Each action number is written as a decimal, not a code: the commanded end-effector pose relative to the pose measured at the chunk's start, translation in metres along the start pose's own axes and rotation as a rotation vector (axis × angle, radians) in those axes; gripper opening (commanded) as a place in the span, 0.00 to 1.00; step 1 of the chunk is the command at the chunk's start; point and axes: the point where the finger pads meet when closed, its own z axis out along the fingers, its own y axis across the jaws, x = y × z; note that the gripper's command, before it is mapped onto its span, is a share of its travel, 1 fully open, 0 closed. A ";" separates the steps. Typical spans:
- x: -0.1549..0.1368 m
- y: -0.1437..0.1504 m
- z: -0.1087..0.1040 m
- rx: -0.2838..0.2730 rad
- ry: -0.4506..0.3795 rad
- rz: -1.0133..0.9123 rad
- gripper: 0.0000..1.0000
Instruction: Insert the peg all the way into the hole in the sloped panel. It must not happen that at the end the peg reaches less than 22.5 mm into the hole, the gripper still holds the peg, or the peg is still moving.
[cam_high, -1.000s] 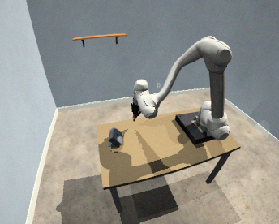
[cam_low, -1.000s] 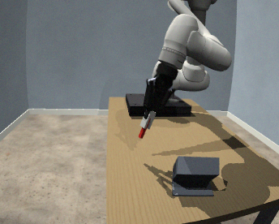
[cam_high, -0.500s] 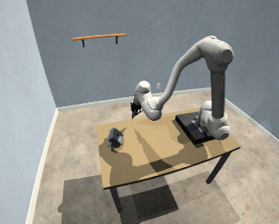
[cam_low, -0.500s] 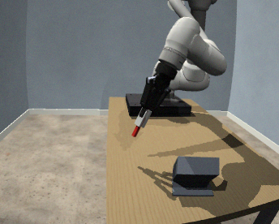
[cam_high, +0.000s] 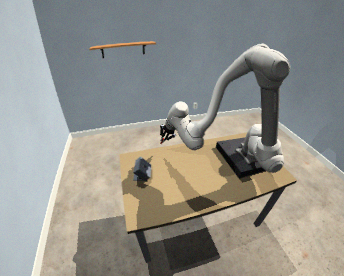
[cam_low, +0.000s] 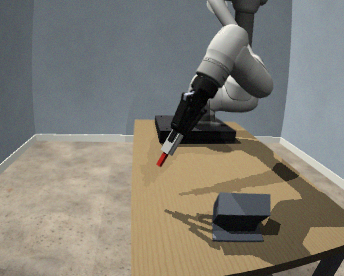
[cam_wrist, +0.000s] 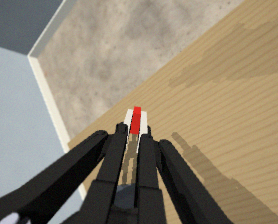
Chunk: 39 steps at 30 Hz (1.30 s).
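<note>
- Peg (cam_high: 161, 141): from the top view I see it as a small red tip under the gripper (cam_high: 164, 134), left of centre in the frame, above the far edge of the table (cam_high: 210, 210). The sloped panel (cam_high: 142, 169) sits lower left of it on the table top, well apart. I cannot make out the hole from here.
- Exterior view: the peg (cam_low: 161, 159) hangs in the air at centre left, tilted, red end lowest, clamped in the gripper (cam_low: 170, 143). The sloped panel (cam_low: 241, 214) rests at lower right, well apart from the peg. Its hole does not show on this side.
- Wrist view: the fingers pinch the peg (cam_wrist: 135, 120) at mid-frame, its red tip pointing at the table edge and floor (cam_wrist: 115, 45). A bit of the panel shows between the fingers, at the bottom of the frame.
- My judgement: the pickup is done; aiming at the panel, lining up with the slope and the whole insertion are left.
</note>
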 end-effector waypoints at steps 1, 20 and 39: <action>0.000 -0.005 -0.001 0.026 0.001 -0.037 0.00; -0.004 -0.025 -0.007 0.154 0.000 -0.231 0.00; -0.017 -0.040 -0.017 0.273 -0.005 -0.433 0.00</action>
